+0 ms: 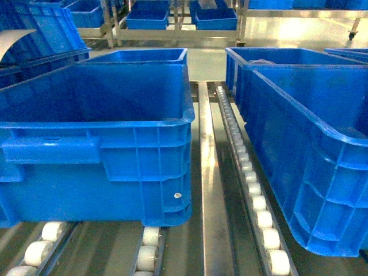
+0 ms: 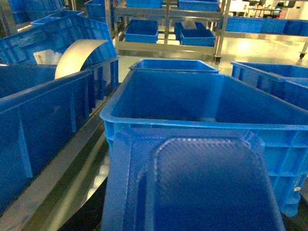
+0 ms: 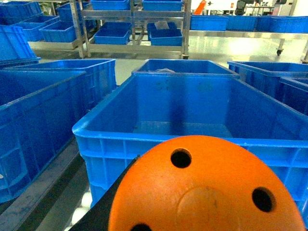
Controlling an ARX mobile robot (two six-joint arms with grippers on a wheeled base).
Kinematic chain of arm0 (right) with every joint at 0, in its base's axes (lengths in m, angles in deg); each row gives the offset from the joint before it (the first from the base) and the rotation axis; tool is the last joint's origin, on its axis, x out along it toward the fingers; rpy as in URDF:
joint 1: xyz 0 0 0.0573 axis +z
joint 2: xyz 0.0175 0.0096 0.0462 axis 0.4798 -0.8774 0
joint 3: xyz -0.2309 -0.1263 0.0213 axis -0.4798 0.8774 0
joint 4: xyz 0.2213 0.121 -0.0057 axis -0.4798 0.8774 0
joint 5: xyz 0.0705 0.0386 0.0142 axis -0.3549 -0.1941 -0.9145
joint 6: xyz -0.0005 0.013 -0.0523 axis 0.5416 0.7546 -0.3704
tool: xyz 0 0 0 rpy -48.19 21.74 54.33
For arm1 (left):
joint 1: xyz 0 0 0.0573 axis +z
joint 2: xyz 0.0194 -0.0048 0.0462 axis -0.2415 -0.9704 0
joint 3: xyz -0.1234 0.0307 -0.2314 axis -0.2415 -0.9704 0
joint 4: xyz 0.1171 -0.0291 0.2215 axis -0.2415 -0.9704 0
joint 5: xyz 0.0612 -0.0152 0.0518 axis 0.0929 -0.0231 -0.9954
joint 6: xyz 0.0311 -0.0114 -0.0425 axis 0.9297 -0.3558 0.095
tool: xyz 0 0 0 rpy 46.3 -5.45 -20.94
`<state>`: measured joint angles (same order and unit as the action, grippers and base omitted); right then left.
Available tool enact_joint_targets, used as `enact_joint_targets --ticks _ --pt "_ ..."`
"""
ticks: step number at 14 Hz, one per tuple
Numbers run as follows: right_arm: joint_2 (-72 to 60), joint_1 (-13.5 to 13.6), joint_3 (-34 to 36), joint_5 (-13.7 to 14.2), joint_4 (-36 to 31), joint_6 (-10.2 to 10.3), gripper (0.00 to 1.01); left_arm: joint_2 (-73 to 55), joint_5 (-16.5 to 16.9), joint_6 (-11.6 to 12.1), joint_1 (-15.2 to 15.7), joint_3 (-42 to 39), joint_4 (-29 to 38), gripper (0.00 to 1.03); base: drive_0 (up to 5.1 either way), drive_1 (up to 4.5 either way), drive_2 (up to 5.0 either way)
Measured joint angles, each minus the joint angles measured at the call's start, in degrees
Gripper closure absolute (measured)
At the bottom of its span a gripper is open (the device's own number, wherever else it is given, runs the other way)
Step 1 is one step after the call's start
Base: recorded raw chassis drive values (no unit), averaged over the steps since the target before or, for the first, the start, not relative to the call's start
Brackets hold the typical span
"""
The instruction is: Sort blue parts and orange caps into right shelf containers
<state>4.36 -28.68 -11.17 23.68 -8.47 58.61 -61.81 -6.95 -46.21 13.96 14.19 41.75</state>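
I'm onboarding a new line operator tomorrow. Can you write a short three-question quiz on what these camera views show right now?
1. True or false: the orange cap filling the bottom of the right wrist view has round holes in it.
2. Multiple choice: in the head view, what do the blue crates rest on? A) a wooden bench B) tracks of white rollers C) a carpeted floor
3. Short answer: in the left wrist view, what fills the near foreground, in front of the open crate?

Key
1. True; two holes show fully and part of another at the bottom edge.
2. B
3. A flat blue part with a raised, rounded rectangular panel; dark bits of the gripper itself are visible beside it.
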Motion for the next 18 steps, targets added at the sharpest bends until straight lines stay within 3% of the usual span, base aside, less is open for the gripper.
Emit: enact_joint_targets --ticks 5,8,9,12,13,14,15,16,17,18 --pt "0.0 0.0 0.0 0.0 -0.04 0.0 0.58 0.0 0.0 -0.02 0.0 0.0 0.0 0.62 0.0 0.0 0.0" --pt "0.57 1.4 0.35 3.3 -9.16 -2.16 0.58 0.07 -0.42 -0.04 -0.11 -0.09 0.94 0.62 0.0 0.0 0.0" --pt "0.55 1.57 0.35 3.28 -11.58 -2.6 0.58 0.07 -1.49 -0.37 -0.68 -0.22 3.32 0.62 0.0 0.0 0.0" --pt "0.04 1.84 0.17 3.04 -13.44 -3.56 0.58 -2.43 -4.87 -0.92 -2.21 -0.63 14.32 0.62 0.0 0.0 0.0" --pt "-1.18 3.13 0.04 3.67 -14.27 -4.57 0.58 -5.99 -4.92 -0.98 -2.34 -0.55 23.91 0.62 0.0 0.0 0.0" --pt "-4.26 3.54 -0.13 1.49 -17.46 -6.12 0.58 -17.59 -4.07 -1.16 -1.62 -0.02 34.75 0.62 0.0 0.0 0.0" --pt "-13.03 1.62 -2.16 -1.05 -24.55 -6.54 0.58 -31.41 -1.99 -1.29 -1.49 1.77 44.59 0.62 0.0 0.0 0.0" --pt "-25.18 -1.01 -7.3 -1.92 -33.44 -6.4 0.58 -45.51 -1.2 -0.79 -2.64 8.46 54.34 0.62 0.0 0.0 0.0" --pt "-32.28 -1.46 -11.15 -1.9 -38.14 -6.38 0.58 -52.7 -0.07 -1.14 -2.69 14.4 57.7 0.62 0.0 0.0 0.0" --pt "-44.78 -1.51 -18.38 -1.77 -44.37 -6.34 0.58 -63.67 -0.07 -2.12 -3.28 25.44 56.94 0.62 0.0 0.0 0.0"
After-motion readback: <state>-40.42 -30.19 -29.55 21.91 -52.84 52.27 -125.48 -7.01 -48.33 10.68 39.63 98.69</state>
